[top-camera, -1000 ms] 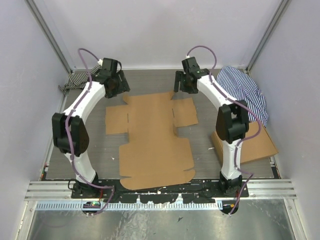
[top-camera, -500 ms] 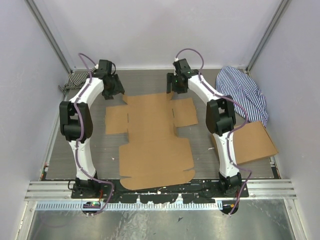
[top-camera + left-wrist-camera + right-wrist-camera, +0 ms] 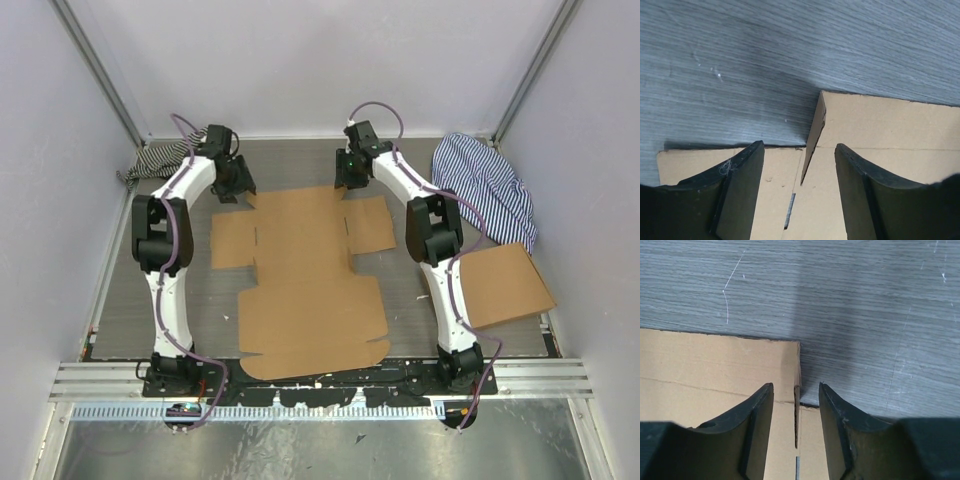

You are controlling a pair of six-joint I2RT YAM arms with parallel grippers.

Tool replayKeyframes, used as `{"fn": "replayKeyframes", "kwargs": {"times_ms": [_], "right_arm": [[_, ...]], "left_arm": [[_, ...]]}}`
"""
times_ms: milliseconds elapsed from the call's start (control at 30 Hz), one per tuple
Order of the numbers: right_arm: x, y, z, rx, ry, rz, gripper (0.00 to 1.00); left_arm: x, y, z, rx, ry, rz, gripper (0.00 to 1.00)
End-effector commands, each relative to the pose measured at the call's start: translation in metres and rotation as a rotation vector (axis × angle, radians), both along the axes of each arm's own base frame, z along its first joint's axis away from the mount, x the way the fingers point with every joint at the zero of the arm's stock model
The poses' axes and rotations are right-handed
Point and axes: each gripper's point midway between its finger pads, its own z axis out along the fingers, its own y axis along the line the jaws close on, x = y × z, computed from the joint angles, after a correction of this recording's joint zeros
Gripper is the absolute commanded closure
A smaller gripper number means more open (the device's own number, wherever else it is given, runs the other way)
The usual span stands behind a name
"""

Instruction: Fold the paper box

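Brown cardboard lies almost wholly flat in the middle of the table (image 3: pixel 405 300). The paper box (image 3: pixel 310 290) looks barely begun to me: only a small tab (image 3: pixel 814 130) at each far corner stands on edge, and every wall is left to raise. The left gripper (image 3: pixel 799 146) straddles one tab with its jaws wide, touching nothing. The right gripper (image 3: pixel 796 386) brackets the other more narrowly, with gaps on both sides. I count one box blank, one second cardboard box (image 3: pixel 500 285), two striped cloths (image 3: pixel 485 185) and two arms.

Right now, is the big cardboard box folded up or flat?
Mostly flat: the paper box lies spread out, no walls up. Small flap edges stand inside the left gripper and right gripper.
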Motion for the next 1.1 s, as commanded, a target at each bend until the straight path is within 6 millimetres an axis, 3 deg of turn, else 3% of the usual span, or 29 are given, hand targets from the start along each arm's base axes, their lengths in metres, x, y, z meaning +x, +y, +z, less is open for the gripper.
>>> {"fn": "replayKeyframes", "kwargs": {"times_ms": [0, 100, 167, 200, 300, 433, 567, 700, 867, 933, 1067], "right_arm": [[0.014, 0.009, 0.027, 0.055, -0.065, 0.016, 0.57], [0.015, 0.010, 0.026, 0.056, -0.063, 0.021, 0.69], [0.014, 0.012, 0.026, 0.062, -0.064, 0.032, 0.79], [0.014, 0.012, 0.027, 0.064, -0.065, 0.034, 0.82], [0.013, 0.012, 0.037, 0.075, -0.093, 0.036, 0.89], [0.010, 0.007, 0.068, 0.097, -0.180, 0.008, 0.92], [0.001, 0.000, 0.115, 0.131, -0.366, -0.002, 0.95], [-0.018, -0.006, 0.146, 0.152, -0.534, 0.007, 0.95], [-0.046, -0.007, 0.168, 0.208, -0.655, 0.061, 0.95], [-0.060, -0.007, 0.183, 0.227, -0.743, 0.090, 0.95], [-0.096, -0.011, 0.221, 0.218, -1.010, 0.146, 0.95]], "left_arm": [[0.019, -0.007, 0.007, -0.047, -0.042, -0.001, 0.37], [0.022, -0.010, 0.003, -0.056, -0.039, -0.004, 0.53], [0.024, -0.011, 0.005, -0.062, -0.045, -0.006, 0.95], [0.025, -0.013, 0.008, -0.072, -0.052, -0.010, 1.00], [0.026, -0.016, 0.028, -0.093, -0.095, -0.018, 1.00], [0.019, -0.014, 0.063, -0.091, -0.159, -0.032, 1.00], [0.002, -0.014, 0.101, -0.103, -0.231, -0.058, 1.00], [-0.022, -0.013, 0.139, -0.106, -0.313, -0.086, 1.00], [-0.057, -0.011, 0.180, -0.075, -0.419, -0.152, 0.79], [-0.071, -0.005, 0.198, -0.048, -0.469, -0.157, 0.52], [-0.098, 0.003, 0.241, -0.017, -0.606, -0.181, 0.25]]}}
